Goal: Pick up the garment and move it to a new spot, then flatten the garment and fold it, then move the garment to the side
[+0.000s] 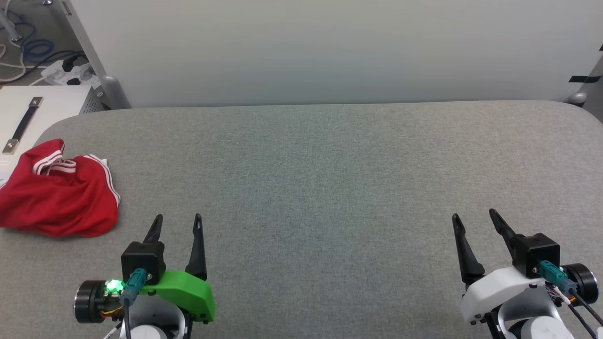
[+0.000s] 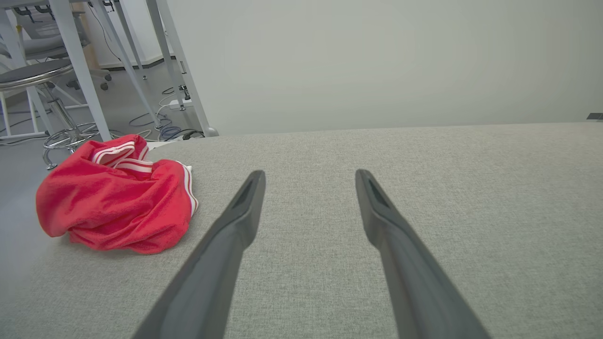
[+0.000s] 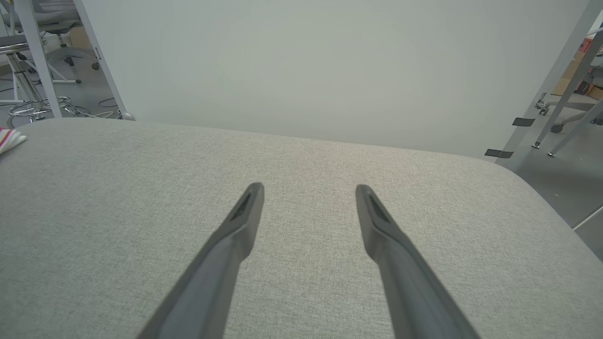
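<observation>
1. My left claw (image 1: pixel 178 217): fingers spread wide, nothing between them. It hovers low over the grey table (image 1: pixel 330 165), on the near left.
2. My right claw (image 1: pixel 474 214): likewise spread and empty, on the near right, well apart from the left one.
3. Garment (image 1: pixel 56 193): a red heap with white-striped trim showing, bunched at the table's left edge. It lies ahead and to the left of my left claw, near it but not touching. Any lettering is lost in the folds.
4. Done so far, by my reading: nothing. The heap is neither lifted, flattened nor folded.
5. Left to do: everything. Pick up, carry to the open middle, spread flat, fold, then shift aside.
6. The left claw sits much the nearer, so the first reach probably falls to it.
</observation>
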